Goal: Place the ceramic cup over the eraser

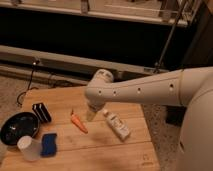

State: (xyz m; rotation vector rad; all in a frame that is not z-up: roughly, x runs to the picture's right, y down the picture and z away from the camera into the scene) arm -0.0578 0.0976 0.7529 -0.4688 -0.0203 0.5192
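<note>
gripper (91, 115): hangs over the table's (115, 150) middle (on a white arm (145, 90))
ceramic cup (29, 148): upside down, table's 8 o'clock, beside blue pad (48, 144)
eraser (41, 112): gripper's 9 o'clock, apart from cup
carrot (78, 123): gripper's 7 o'clock

Open room along the near edge and toward the near right corner of the surface (120, 156). Crowded at the left edge by bowl (19, 127), ceramic cup (29, 147), blue pad (49, 144), eraser (41, 112). Mid-surface blocked by claw (91, 115), carrot (78, 123), white tube (116, 125).
</note>
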